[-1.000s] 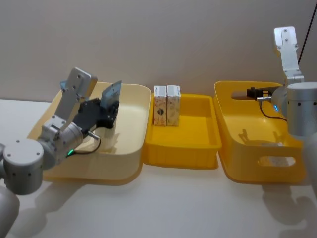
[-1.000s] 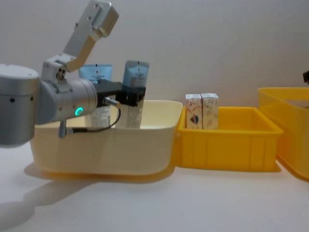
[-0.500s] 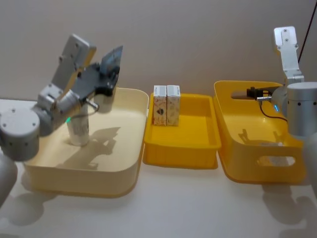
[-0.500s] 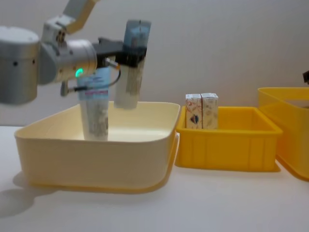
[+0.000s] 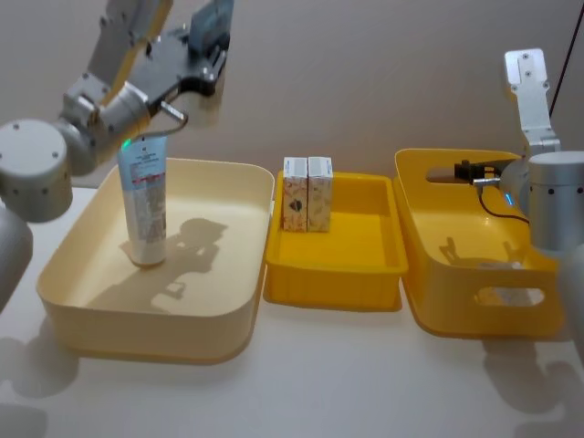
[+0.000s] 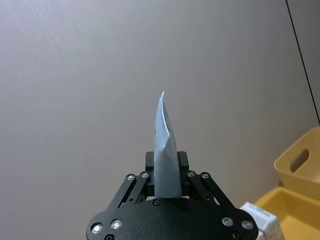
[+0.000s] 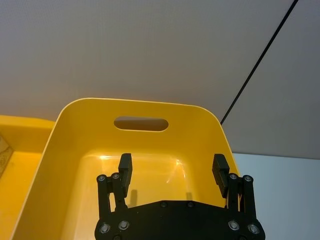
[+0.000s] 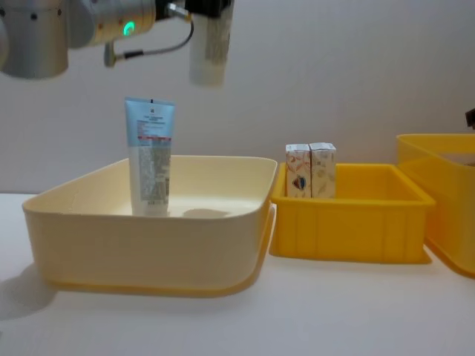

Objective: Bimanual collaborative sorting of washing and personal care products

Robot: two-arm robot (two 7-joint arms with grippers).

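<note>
High above the cream bin, my left gripper is shut on a light blue and white squeeze tube, gripping it near its flat crimped end. A second tube stands upright inside the cream bin, at its far left. Two small white printed cartons stand side by side at the back of the shallow yellow tray. Over the deep yellow bin at the right, my right gripper hangs open with nothing between its fingers.
The three containers stand in a row, touching or nearly so: cream bin, yellow tray, deep yellow bin. White table runs along the front. A plain wall stands close behind.
My left gripper has risen with its tube, from inside the cream bin to well above it. The other tube now stands alone. The right arm has not moved.
</note>
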